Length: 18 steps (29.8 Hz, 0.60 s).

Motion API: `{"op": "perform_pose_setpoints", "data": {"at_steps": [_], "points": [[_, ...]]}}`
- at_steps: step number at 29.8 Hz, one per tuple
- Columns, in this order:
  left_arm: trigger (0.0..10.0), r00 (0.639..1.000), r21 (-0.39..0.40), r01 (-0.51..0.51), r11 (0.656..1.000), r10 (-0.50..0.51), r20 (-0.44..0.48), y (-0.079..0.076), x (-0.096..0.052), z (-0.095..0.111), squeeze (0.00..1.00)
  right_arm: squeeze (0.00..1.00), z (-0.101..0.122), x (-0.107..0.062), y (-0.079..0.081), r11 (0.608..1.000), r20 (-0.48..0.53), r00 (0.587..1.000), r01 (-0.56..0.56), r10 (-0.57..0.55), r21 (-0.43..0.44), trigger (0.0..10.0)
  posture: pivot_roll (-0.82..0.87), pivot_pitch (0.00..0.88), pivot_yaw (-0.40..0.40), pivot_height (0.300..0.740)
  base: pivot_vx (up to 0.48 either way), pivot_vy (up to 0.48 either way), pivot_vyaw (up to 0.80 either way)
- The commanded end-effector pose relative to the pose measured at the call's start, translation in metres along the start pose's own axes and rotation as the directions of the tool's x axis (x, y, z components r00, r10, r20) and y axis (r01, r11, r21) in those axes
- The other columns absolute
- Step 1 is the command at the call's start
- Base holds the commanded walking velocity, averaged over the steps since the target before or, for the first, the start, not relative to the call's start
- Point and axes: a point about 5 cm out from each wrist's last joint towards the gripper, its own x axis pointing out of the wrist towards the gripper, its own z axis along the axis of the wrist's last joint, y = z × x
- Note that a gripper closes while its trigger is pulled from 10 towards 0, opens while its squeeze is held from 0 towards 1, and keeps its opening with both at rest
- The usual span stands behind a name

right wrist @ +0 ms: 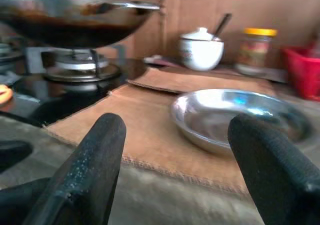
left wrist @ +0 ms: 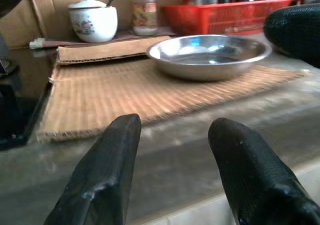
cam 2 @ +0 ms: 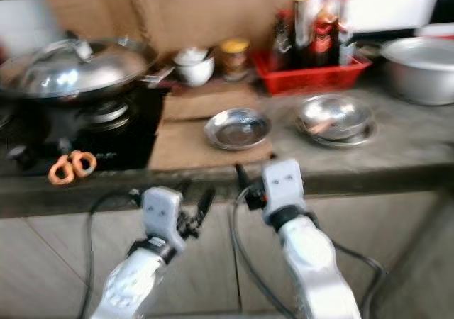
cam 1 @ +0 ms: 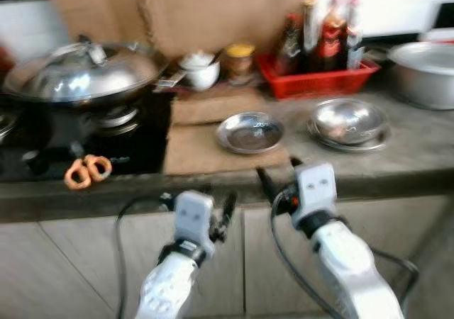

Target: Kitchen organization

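Presently both grippers being held at counter edge, fingers spread, nothing grasped: left gripper below cardboard sheet, right gripper just before steel dish. Dish being borne on cardboard, beside stacked steel bowls. Lidded wok being supported on stove.
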Motion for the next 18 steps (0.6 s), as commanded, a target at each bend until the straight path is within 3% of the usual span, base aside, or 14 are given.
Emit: {"op": "perform_pose_setpoints", "data": {"at_steps": [1, 11, 13, 17, 18], "points": [[10.0, 1.0, -0.007, 0.014, 1.0, -0.014, 0.006, -0.005, 0.001, 0.001, 0.0, 0.0, 0.001, -0.001, -0.003, 1.0, 0.005, 1.0, -0.02, 0.02, 0.0, 10.0, 0.03, 0.022, 0.03, 0.74, 0.0, 0.0, 0.0], [10.0, 1.0, -0.011, 0.012, 1.0, -0.012, 0.005, -0.006, 0.001, 0.001, 0.0, 0.0, 0.006, 0.005, -0.009, 0.999, 0.024, 0.999, -0.039, 0.039, -0.019, 10.0, 0.04, 0.034, 0.028, 0.74, 0.0, 0.0, 0.0], [10.0, 1.0, -0.014, 0.01, 1.0, -0.01, 0.01, -0.006, 0.001, 0.002, 0.0, 0.0, 0.005, 0.015, -0.019, 0.996, -0.007, 1.0, -0.024, 0.023, -0.087, 10.0, 0.04, 0.037, 0.022, 0.74, 0.0, 0.0, 0.0], [10.0, 1.0, -0.016, 0.005, 1.0, -0.005, 0.012, -0.006, 0.001, 0.003, 0.0, 0.0, 0.002, 0.025, -0.025, 0.992, -0.039, 0.999, -0.019, 0.014, -0.127, 10.0, 0.04, 0.04, 0.018, 0.74, 0.0, 0.0, 0.0], [10.0, 1.0, -0.017, 0.004, 1.0, -0.004, 0.012, -0.006, 0.001, 0.003, 0.0, 0.18, 0.003, 0.029, -0.026, 0.992, -0.041, 0.999, -0.023, 0.018, -0.124, 10.0, 0.04, 0.04, 0.018, 0.74, 0.0, 0.0, 0.0]]}}
